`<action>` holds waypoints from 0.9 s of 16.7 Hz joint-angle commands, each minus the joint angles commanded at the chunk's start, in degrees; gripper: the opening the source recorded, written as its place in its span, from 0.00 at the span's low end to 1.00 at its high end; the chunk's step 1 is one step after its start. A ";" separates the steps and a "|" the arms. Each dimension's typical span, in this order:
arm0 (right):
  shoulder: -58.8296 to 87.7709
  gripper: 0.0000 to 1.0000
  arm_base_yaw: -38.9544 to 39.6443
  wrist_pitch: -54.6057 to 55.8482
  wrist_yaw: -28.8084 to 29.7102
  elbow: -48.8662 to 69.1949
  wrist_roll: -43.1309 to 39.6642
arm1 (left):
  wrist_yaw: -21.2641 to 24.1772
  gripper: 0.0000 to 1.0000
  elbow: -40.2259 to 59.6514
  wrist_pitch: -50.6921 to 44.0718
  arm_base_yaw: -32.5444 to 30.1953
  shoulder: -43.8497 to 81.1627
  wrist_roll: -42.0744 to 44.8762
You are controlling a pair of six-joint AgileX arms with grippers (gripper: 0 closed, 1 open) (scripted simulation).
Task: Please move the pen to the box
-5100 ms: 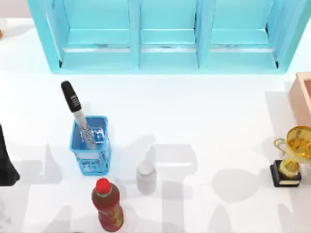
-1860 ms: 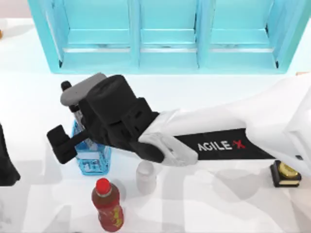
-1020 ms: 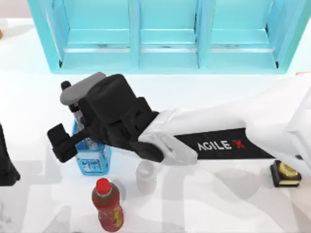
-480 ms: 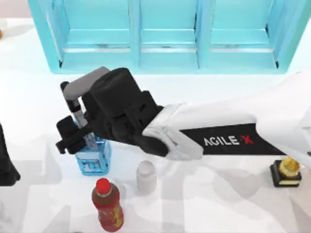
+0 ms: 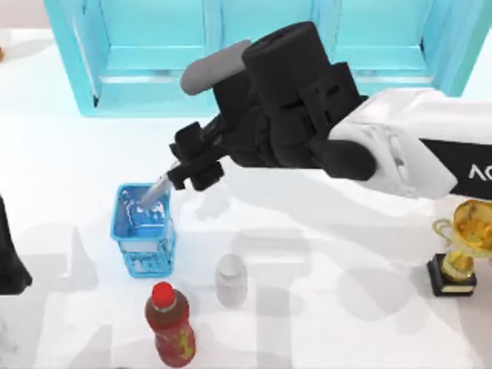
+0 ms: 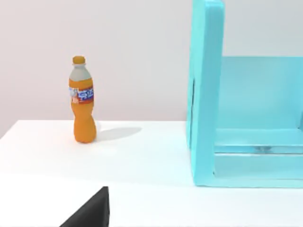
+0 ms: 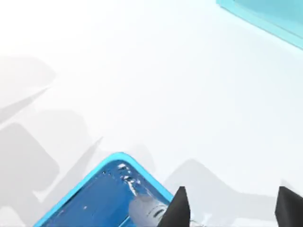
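Since the slim silvery-grey pen (image 5: 159, 187) must clear the blue mesh basket (image 5: 143, 231), the right gripper (image 5: 188, 165) holds it tilted, fingers clamped on its upper end, at the basket's one o'clock; left arm parked at the counter's nine o'clock edge.

The white desk (image 5: 69, 154) carried a turquoise cabinet (image 5: 154, 69) along its far edge, a blue mesh basket (image 5: 144, 244) toward the left, a red-capped bottle (image 5: 171, 327) and a small white jar (image 5: 231, 280) nearer the front, a gold trophy (image 5: 463, 246) at right, and an orange bottle (image 6: 83, 107).
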 joint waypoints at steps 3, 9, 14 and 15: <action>-8.92 0.00 -2.73 -5.24 -3.70 -1.96 -2.16 | 0.00 1.00 0.00 0.00 0.00 0.00 0.00; -13.36 0.00 -4.55 -7.53 -5.35 -2.64 -2.88 | 0.00 1.00 0.00 0.00 0.00 0.00 0.00; -13.86 0.00 -7.88 -11.35 -4.43 -0.11 -6.33 | 0.00 1.00 0.00 0.00 0.00 0.00 0.00; -14.42 0.00 -10.18 -13.85 -4.07 0.79 -8.20 | 0.00 1.00 0.00 0.00 0.00 0.00 0.00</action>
